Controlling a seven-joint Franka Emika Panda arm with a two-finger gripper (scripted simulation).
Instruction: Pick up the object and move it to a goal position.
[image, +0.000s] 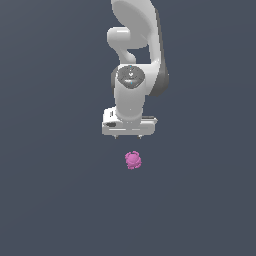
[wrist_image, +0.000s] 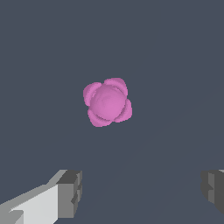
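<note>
The object (image: 132, 160) is a small pink-magenta lump with rounded lobes, lying on the flat grey surface in the exterior view. In the wrist view the object (wrist_image: 107, 102) shows from above, apart from both fingertips. My white gripper (image: 128, 136) hangs above the object and a little further back, not touching it. Its fingers (wrist_image: 70, 193) stand wide apart, open, with nothing between them. The object is much narrower than the gap between them.
The white arm (image: 135, 55) rises behind the gripper toward the top of the exterior view. A plain dark grey surface (image: 55, 200) lies all around the object.
</note>
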